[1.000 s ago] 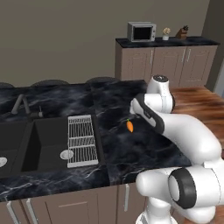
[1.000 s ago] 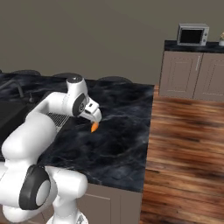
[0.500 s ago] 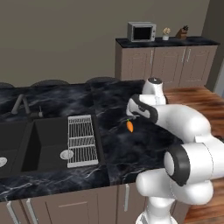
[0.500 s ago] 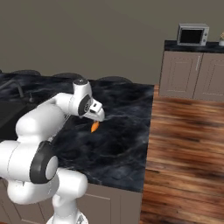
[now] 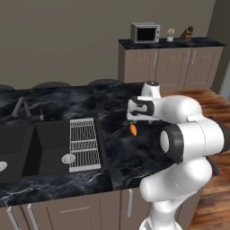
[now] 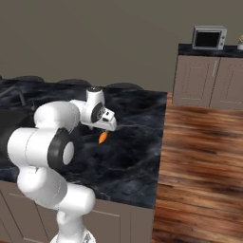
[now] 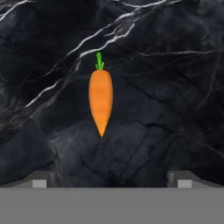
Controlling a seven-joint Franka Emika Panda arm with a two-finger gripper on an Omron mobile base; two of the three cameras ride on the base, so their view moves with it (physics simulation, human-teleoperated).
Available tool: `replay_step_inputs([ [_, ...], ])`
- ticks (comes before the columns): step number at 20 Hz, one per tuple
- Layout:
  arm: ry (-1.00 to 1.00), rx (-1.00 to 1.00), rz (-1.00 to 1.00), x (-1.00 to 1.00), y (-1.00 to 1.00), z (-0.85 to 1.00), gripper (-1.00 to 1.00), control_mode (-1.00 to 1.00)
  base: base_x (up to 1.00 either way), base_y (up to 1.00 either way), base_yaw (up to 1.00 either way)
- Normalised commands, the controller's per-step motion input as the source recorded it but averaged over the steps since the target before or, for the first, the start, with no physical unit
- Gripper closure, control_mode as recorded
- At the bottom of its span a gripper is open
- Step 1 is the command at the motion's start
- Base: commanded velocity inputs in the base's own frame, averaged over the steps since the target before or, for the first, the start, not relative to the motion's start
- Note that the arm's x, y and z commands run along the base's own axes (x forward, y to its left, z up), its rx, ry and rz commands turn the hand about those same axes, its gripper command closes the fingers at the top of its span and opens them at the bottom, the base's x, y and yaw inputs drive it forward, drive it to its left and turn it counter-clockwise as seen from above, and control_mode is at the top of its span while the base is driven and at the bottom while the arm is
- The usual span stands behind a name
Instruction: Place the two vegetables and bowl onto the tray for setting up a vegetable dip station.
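One vegetable, a small orange carrot (image 7: 100,100) with a green stub, lies alone on the black marble counter (image 7: 175,87). In the hand view it sits ahead of my gripper (image 7: 111,183), centred between the two fingertips and apart from them. From the base views the carrot (image 5: 133,130) (image 6: 102,137) rests right under my gripper (image 5: 133,118) (image 6: 108,126), which hovers a little above it. The jaws stand open with nothing between them. The bowl and the tray are out of view.
A dark sink (image 5: 40,148) with a wire rack (image 5: 83,144) and a faucet (image 5: 21,107) lies left of the carrot. The counter's right edge (image 6: 159,152) drops to a wooden floor (image 6: 204,161). Cabinets with a microwave (image 5: 145,32) stand at the back.
The arm's elbow and upper links have risen higher, while the hand has stayed over the carrot. The carrot has not moved and the jaws have stayed open.
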Motion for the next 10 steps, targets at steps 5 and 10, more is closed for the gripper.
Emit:
replay_step_inputs([
  [5,0.1,-0.03,0.0,0.39,0.01,-0.24,-1.0,-1.0,0.0,0.0,0.0],
  [10,0.09,0.0,0.0,0.29,0.0,-0.23,-1.0,-1.0,0.0,0.0,0.0],
])
